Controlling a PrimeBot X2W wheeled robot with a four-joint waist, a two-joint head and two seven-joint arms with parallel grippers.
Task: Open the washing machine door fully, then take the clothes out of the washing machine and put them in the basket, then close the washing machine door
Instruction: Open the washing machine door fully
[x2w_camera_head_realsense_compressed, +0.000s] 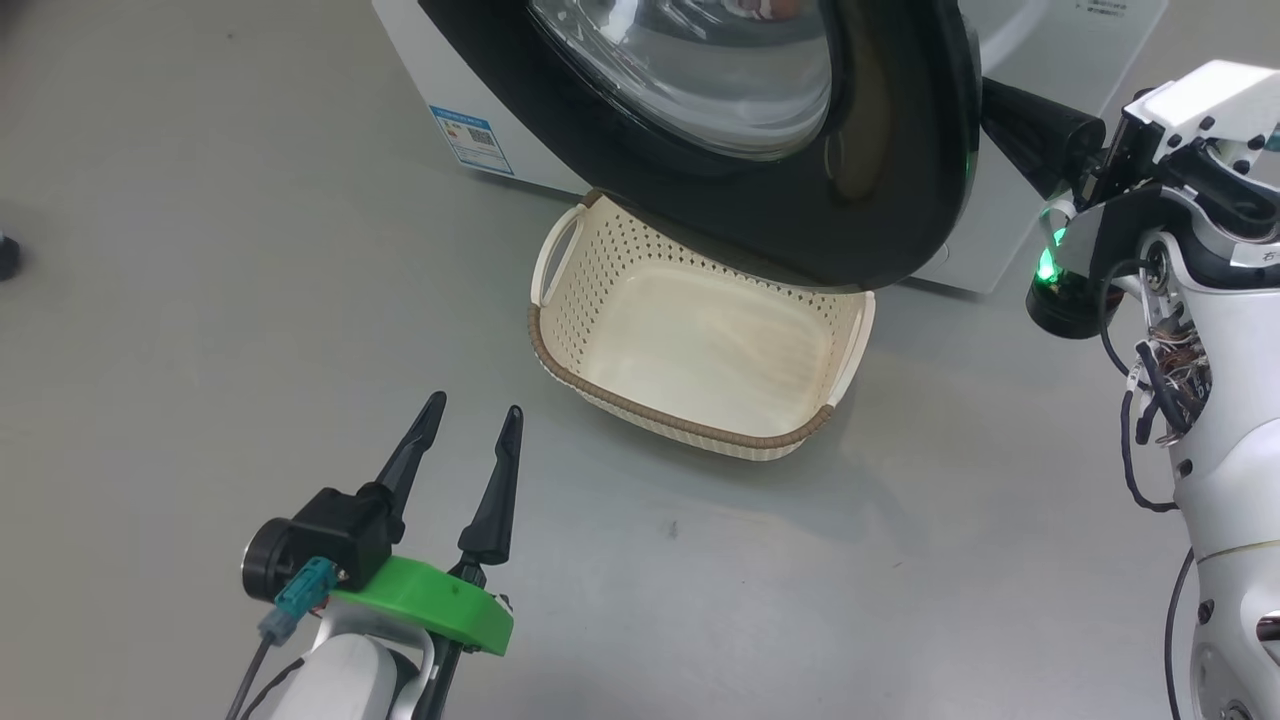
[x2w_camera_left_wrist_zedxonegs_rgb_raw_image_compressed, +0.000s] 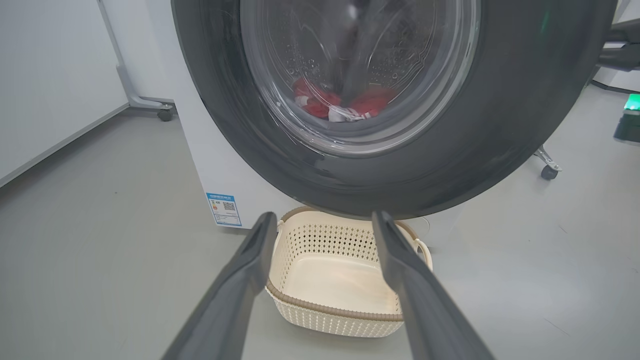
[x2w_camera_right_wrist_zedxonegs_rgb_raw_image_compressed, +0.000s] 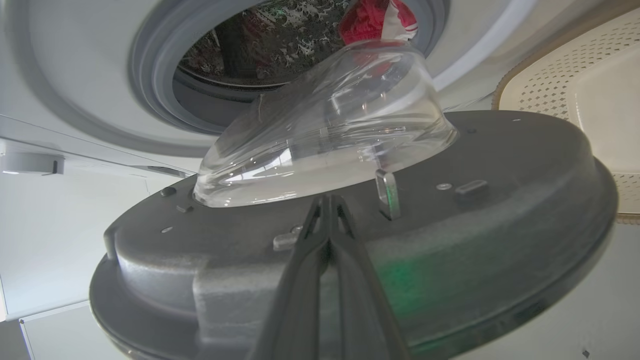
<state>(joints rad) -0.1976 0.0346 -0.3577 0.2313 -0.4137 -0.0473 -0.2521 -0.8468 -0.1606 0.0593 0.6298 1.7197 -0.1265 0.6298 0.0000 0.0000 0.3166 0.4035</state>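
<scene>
1. Glossy black plastic rings the washing machine door, which stands partly open, its free edge to the right and its lower rim hanging over the far side of the basket
2. Your right claw is the farther one: its fingers are pressed together on nothing, tips against the door's matte grey inner face, just beside the clear bulging glass bowl
3. The door lies straight ahead of that claw, so I judge the coming push must swing it leftward and wider
4. Your left claw hovers over the floor at near left, fingers apart, pointing towards the cream perforated basket
5. Red and white clothes lie in the steel drum of the white washing machine, behind its grey gasket
</scene>
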